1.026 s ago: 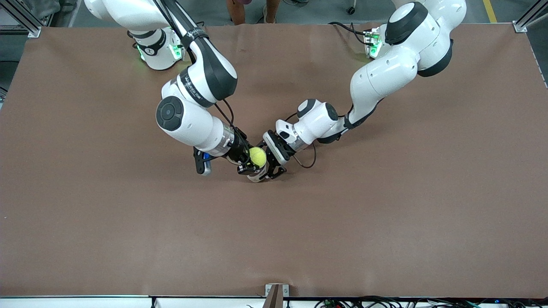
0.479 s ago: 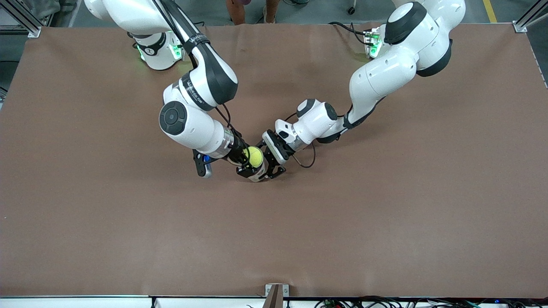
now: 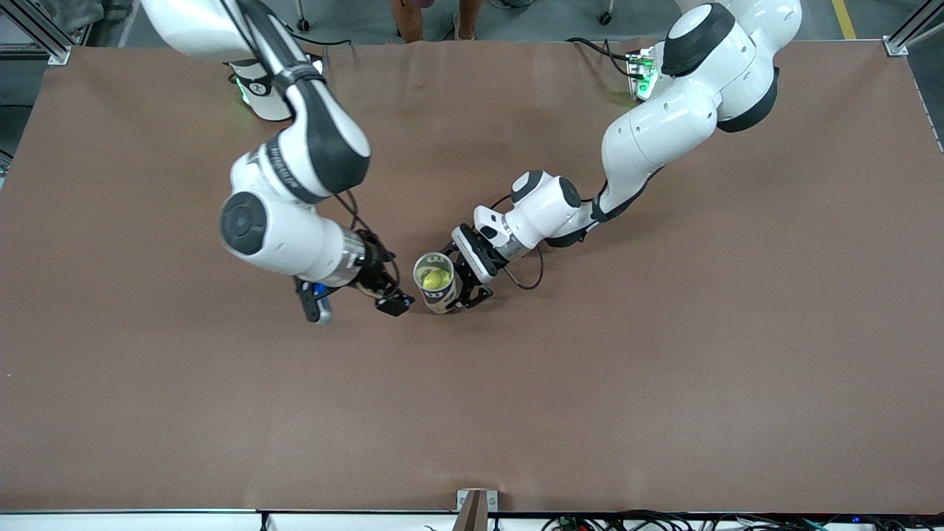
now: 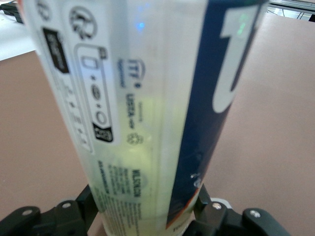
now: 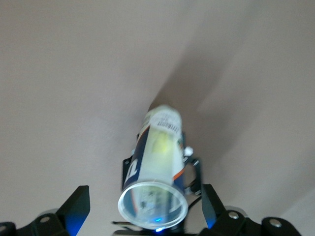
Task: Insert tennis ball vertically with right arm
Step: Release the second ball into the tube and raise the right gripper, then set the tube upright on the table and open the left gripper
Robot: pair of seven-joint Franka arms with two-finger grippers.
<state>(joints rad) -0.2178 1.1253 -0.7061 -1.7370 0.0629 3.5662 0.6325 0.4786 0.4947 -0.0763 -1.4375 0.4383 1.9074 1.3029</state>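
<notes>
A yellow-green tennis ball (image 3: 435, 279) sits inside a clear can (image 3: 436, 283) with a navy band, white lettering and black label print, on the brown table (image 3: 664, 369).

Tennis ball (image 3: 435, 279) sits inside upright can (image 3: 435, 282) — left tool (image 3: 463, 287) grips it.

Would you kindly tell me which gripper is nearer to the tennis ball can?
Left. The left gripper is shut on the upright tennis ball can, near its base. The right gripper hangs open just beside the can, toward the right arm's end, not touching it.
</notes>
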